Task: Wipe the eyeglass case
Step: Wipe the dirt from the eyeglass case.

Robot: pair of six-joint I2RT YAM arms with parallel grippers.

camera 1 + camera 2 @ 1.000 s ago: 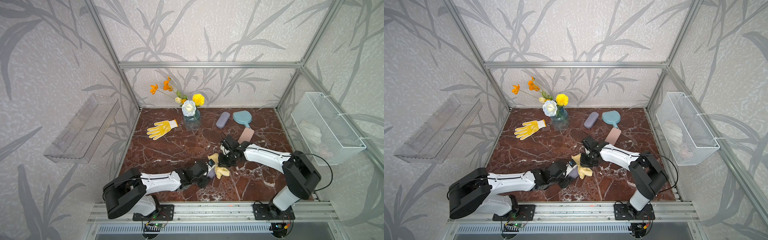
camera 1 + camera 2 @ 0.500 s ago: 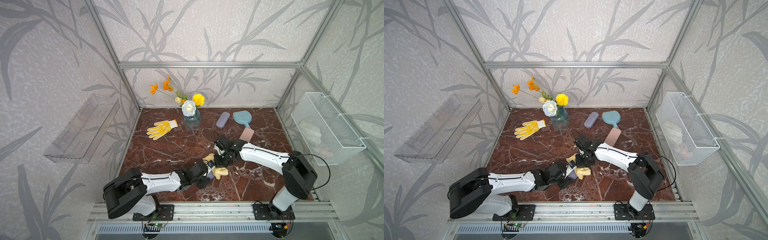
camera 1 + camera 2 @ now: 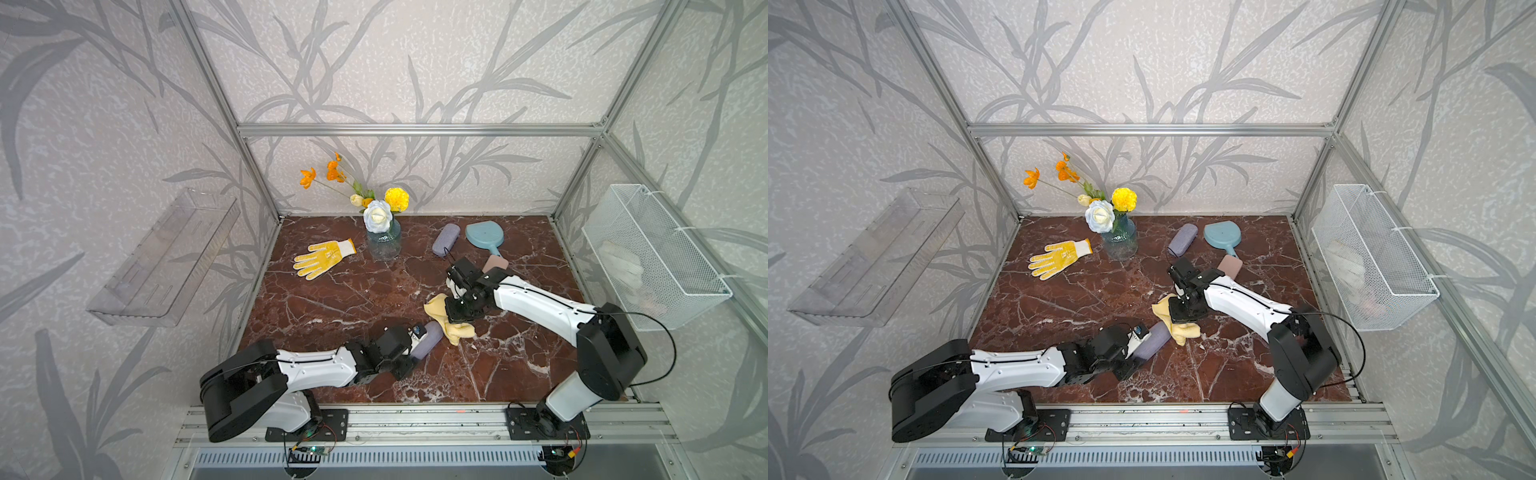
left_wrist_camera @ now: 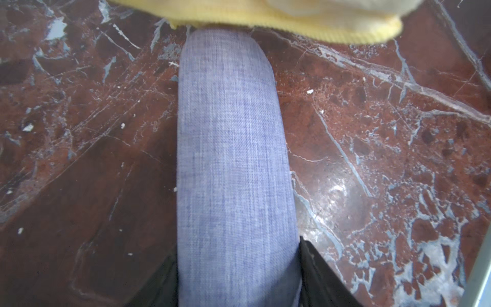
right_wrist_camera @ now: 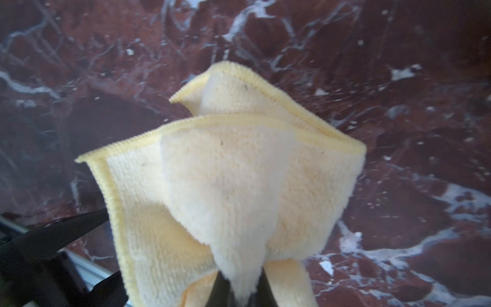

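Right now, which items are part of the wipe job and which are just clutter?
In the job: eyeglass case, clamped in the left end effector; yellow cloth, pinched in the right end effector.
Lying about: second case, hand mirror, pink item, yellow glove, flower vase, wire basket, clear shelf.

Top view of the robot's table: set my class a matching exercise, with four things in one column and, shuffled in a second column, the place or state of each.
Things
1. yellow cloth
2. front eyeglass case
3. glove
4. hand mirror

Place or state
A. lies left of the vase
B. clamped in the left gripper
C. lies at the back, right of the vase
D. pinched in the right gripper

Pairs: 1-D, 2-B, 3-A, 4-C
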